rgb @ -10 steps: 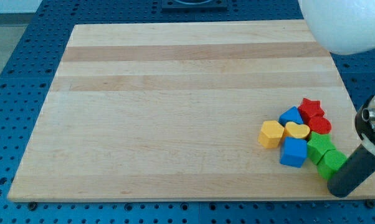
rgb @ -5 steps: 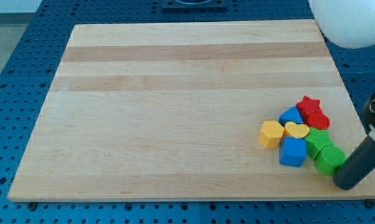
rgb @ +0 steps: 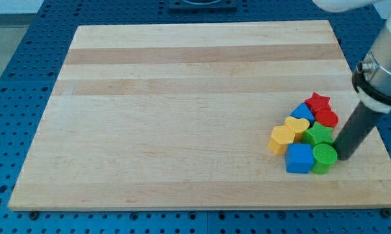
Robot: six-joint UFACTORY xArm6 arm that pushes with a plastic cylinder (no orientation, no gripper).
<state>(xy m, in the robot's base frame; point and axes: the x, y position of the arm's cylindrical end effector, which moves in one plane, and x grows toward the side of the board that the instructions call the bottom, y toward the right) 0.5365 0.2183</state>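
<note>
Blocks are sitting in one tight cluster near the view's right edge of the wooden board [rgb: 182,97], in its lower half. We are resting my tip [rgb: 343,156] on the board at the cluster's right side, touching or just beside the green cylinder [rgb: 324,156]; the contact line itself is too fine to confirm. We are carrying no jaws, only the bare rod [rgb: 355,133], so nothing is being held.

Cluster layout, from the view's top downward:
- The red star [rgb: 318,102] is lying at the top.
- A second red block [rgb: 327,117] is sitting just below it, shape unclear.
- A blue block [rgb: 302,110] is lying left of the red pair, partly hidden.
- The yellow heart [rgb: 297,125] is touching the blue block's lower side.
- The yellow hexagon [rgb: 281,138] is forming the cluster's left end.
- The green star [rgb: 319,134] is sitting in the middle, above the green cylinder.
- The blue cube [rgb: 300,158] is lying at the bottom, touching the green cylinder on its left.

A blue perforated table [rgb: 13,58] is surrounding the board.
</note>
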